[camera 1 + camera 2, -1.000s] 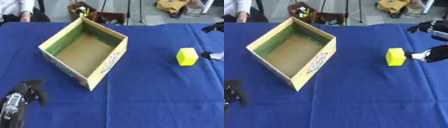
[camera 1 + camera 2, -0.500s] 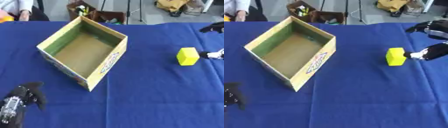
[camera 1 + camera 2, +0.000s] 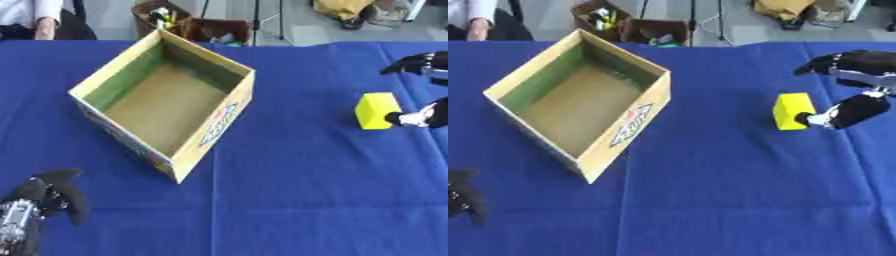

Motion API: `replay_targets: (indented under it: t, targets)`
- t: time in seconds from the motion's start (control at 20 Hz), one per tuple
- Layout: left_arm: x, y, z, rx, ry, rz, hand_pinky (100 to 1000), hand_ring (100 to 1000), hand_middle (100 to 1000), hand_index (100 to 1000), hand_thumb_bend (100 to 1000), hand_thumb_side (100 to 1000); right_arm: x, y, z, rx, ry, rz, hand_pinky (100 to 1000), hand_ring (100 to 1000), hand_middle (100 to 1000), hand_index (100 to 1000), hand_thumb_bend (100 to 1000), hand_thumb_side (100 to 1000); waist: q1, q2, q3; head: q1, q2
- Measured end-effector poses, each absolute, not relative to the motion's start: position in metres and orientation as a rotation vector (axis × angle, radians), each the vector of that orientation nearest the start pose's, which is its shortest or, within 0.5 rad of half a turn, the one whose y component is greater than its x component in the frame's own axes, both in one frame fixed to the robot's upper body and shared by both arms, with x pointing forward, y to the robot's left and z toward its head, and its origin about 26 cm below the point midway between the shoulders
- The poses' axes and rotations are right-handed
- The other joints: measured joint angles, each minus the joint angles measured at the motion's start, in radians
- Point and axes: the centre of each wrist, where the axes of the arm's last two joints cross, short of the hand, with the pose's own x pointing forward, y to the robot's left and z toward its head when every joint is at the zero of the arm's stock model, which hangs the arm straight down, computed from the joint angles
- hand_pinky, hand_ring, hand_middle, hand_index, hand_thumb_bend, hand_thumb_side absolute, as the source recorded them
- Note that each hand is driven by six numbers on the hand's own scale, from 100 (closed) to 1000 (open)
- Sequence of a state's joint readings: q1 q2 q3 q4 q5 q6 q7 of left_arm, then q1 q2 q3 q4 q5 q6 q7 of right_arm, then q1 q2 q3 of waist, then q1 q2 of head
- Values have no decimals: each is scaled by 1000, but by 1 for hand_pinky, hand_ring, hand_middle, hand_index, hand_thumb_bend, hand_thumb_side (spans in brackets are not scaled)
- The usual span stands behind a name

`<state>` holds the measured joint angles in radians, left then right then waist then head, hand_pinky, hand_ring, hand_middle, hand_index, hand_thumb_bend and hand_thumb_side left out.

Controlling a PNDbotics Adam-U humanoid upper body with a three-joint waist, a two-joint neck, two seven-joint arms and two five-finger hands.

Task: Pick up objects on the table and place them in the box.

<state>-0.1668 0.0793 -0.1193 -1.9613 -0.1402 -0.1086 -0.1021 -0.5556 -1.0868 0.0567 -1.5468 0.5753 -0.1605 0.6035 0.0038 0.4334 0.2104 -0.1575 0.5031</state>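
A blue-covered tabletop [image 3: 710, 200] filled nearly the whole view. On it, toward nine o'clock from centre, sat an open cardboard box [image 3: 623, 131] with yellow printed outer walls, green inner walls and a bare brown floor. Nothing lay inside it, so none of the task appeared done.

At three o'clock, well apart from the box, stood a small yellow block [image 3: 792, 111], upright on the cloth. It was the only loose object visible on the tabletop.

The robot's right hand [image 3: 846, 110] reached in from the right edge. One dark finger touched the block's right face, and other fingers arched above and behind it, spread apart. The hand looked released and had not closed round the block; it seemed to be bracketing the block in readiness for a grasp. A closing pinch would likely come next, then a carry leftward over the box's near wall.

The left hand [image 3: 48, 192] rested idle at seven o'clock, in the lower left corner, fingers relaxed and holding nothing.
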Motion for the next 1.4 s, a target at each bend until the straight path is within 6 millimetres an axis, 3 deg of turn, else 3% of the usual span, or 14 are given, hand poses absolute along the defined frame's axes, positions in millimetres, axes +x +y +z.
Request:
replay_targets:
  t: [0.45, 0.8, 0.85, 0.9, 1.05, 1.4]
  targets:
    - [287, 202, 135, -38, -2208, -417, 320, 434, 440, 723, 100, 1000, 345, -408, 309, -1122, -1102, 1692, 835, 932, 931, 1000, 249, 506, 1, 7, 7, -10, -13]
    - [287, 201, 135, -43, -2209, -422, 321, 435, 441, 723, 100, 1000, 351, -411, 304, -1140, -1052, 1689, 832, 929, 927, 1000, 237, 503, 0, 16, 15, -15, -17]
    - [287, 201, 135, -44, -2209, -423, 321, 435, 441, 723, 100, 1000, 351, -412, 304, -1142, -1050, 1686, 831, 928, 922, 1000, 165, 462, -1, 18, 16, -16, -18]
    - [287, 201, 135, -44, -2210, -423, 321, 435, 441, 723, 100, 1000, 352, -413, 304, -1143, -1047, 1685, 831, 928, 922, 1000, 213, 499, -1, 18, 17, -17, -19]
    - [287, 201, 135, -45, -2211, -427, 321, 435, 441, 724, 100, 1000, 354, -415, 303, -1145, -1046, 1673, 829, 926, 904, 1000, 198, 501, -4, 25, 19, -21, -23]
    - [287, 201, 135, -38, -2211, -438, 322, 435, 441, 724, 100, 1000, 357, -417, 302, -1151, -1067, 1654, 824, 912, 757, 963, 191, 490, -5, 34, 23, -22, -23]
